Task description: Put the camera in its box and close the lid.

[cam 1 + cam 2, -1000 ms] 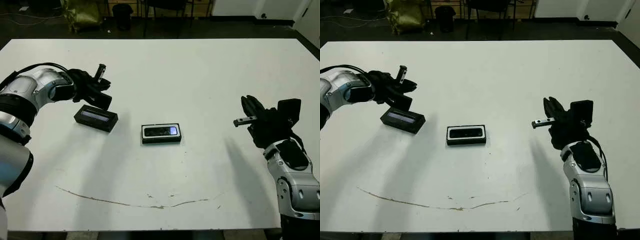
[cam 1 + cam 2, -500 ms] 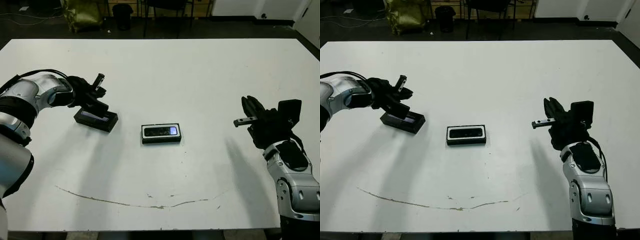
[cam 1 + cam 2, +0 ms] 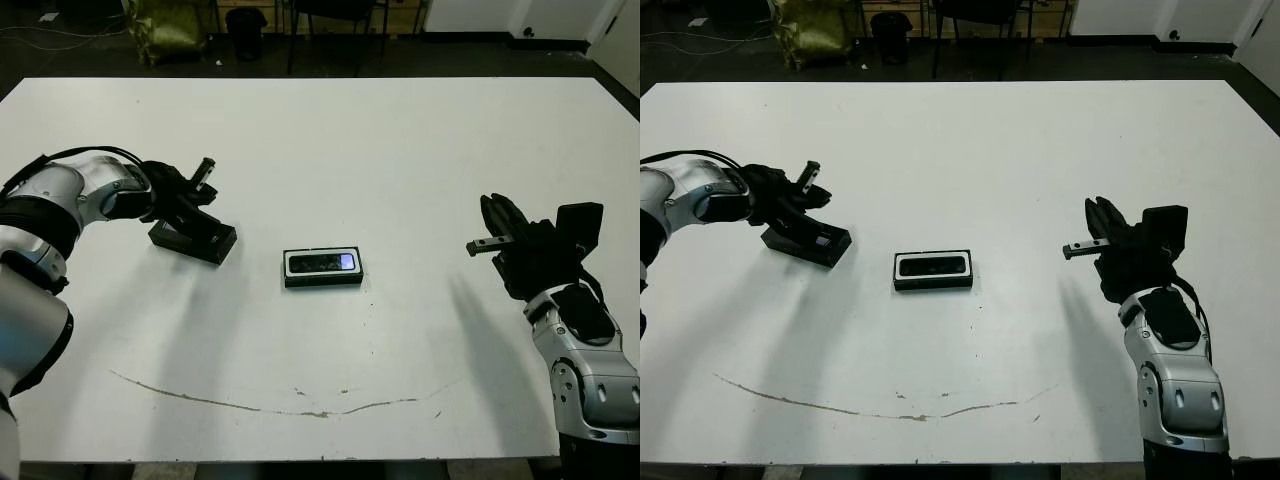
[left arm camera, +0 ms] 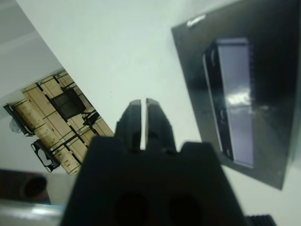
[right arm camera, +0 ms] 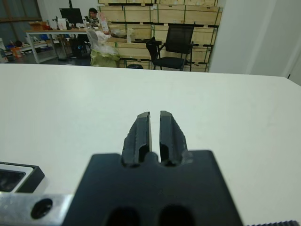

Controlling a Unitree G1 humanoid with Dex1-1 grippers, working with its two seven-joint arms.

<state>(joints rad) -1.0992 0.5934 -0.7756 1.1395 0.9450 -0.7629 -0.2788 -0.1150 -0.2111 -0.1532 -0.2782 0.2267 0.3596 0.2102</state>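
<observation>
Left gripper [image 3: 200, 185] hovered over the lid [image 3: 193, 238], fingers pressed together and empty (camera [image 3: 322, 263] lay in the box [image 3: 322, 281], well apart).

You have a white table [image 3: 400, 150] under everything, and it fills most of the head views. Near its front edge a thin brown scuff line [image 3: 250, 405] curves across the surface. Beyond the table's far edge, a yellow-green bag [image 3: 165, 28] sits on the dark floor beside black chair legs [image 3: 300, 40]. From the right wrist view, past the table you see a black office chair [image 5: 175, 47], stacked wooden crates [image 5: 141, 28] behind it, and a seated person [image 5: 94, 14] at a desk.
</observation>
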